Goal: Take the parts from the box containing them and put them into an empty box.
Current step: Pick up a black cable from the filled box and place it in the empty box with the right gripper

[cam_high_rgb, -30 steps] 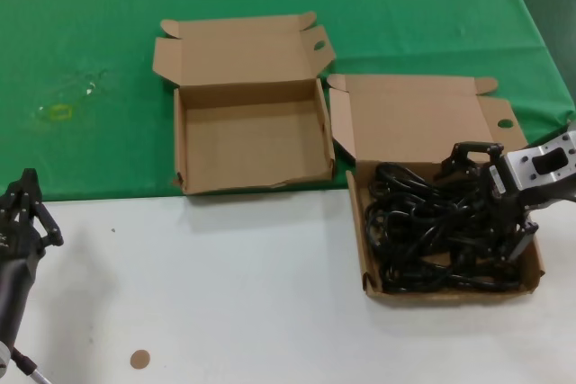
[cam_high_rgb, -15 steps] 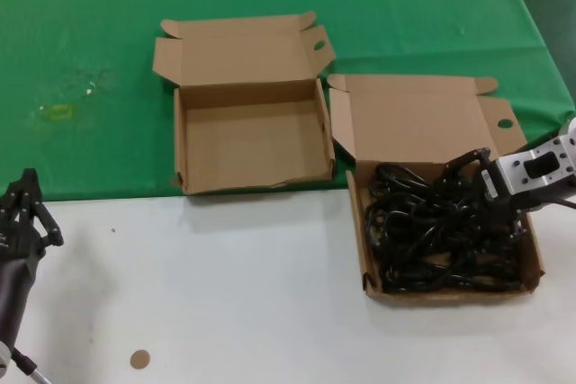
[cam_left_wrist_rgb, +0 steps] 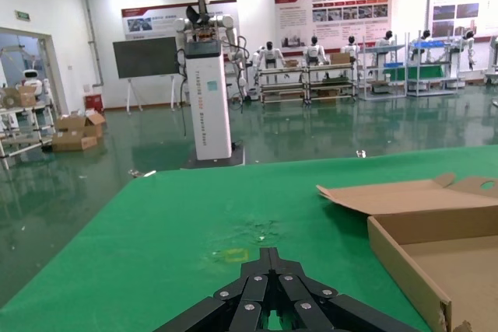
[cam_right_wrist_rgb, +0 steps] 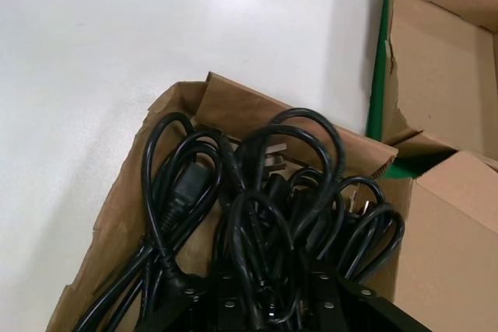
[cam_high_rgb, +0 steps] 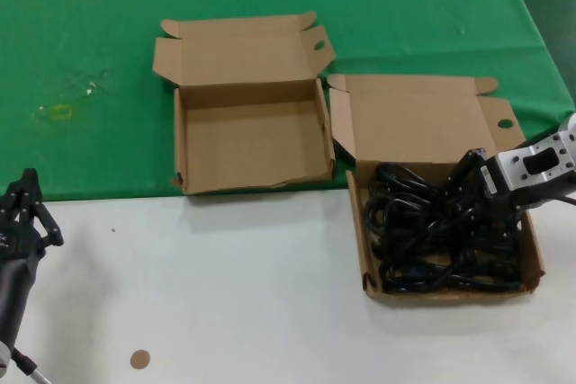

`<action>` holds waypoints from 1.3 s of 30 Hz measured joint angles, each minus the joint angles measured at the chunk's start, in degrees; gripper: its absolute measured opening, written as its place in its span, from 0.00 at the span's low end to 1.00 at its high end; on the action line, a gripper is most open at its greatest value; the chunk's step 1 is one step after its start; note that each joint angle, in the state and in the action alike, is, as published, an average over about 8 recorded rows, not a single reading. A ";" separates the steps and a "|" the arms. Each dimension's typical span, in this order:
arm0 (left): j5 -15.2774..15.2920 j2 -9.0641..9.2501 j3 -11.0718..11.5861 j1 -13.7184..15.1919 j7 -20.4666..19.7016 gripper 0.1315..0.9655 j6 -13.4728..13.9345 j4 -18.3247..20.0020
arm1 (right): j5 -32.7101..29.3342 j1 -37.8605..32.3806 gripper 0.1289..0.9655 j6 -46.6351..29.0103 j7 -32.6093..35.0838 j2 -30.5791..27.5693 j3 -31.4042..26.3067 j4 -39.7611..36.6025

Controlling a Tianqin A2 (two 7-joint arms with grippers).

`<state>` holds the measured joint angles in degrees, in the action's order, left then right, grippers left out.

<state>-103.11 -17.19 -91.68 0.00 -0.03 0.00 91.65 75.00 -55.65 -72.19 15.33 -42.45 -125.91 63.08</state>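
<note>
Right gripper [cam_high_rgb: 490,188]: its fingers reach down into the tangle of black power cords [cam_high_rgb: 441,222] at the far right side of the full box [cam_high_rgb: 447,290]; the tips are buried among the loops, still partly open and closing, but whether they are clamped on a cord cannot be told. The right wrist view shows only the dark base of the fingers at the frame edge, with cords [cam_right_wrist_rgb: 257,207] heaped in front, one plug [cam_right_wrist_rgb: 191,184] lying against the box wall [cam_right_wrist_rgb: 124,200].

Head view: the full box sits on the white table [cam_high_rgb: 225,285], its raised lid [cam_high_rgb: 423,119] over the green cloth [cam_high_rgb: 90,42]. The empty box [cam_high_rgb: 252,146] lies just beside it on the left, farther back, on the cloth.

Left gripper [cam_high_rgb: 20,209]: parked at the table's near left edge, well apart from both boxes, fingers drawn together to a point [cam_left_wrist_rgb: 268,289]. Its wrist view alone shows the hall beyond and a corner of the empty box [cam_left_wrist_rgb: 420,246].
</note>
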 joint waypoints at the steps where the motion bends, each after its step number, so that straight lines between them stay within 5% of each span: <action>1: 0.00 0.00 0.00 0.00 0.00 0.01 0.00 0.00 | -0.04 0.02 0.27 -0.15 -0.15 -0.04 0.12 0.13; 12: 0.00 0.00 0.00 0.00 0.00 0.01 0.00 0.00 | -0.16 -1.87 0.12 -2.77 -3.83 -0.21 1.52 2.77; 22: 0.00 0.00 0.00 0.00 0.00 0.01 0.00 0.00 | -2.82 -9.30 0.11 -2.43 -6.31 4.72 1.32 1.23; 39: 0.00 0.00 0.00 0.00 0.00 0.01 0.00 0.00 | -7.45 -17.99 0.11 9.89 -0.71 24.12 -2.27 -19.14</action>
<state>-103.11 -17.19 -91.68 0.00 -0.02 0.00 91.65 67.55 -73.64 -62.29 14.62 -18.33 -128.18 43.94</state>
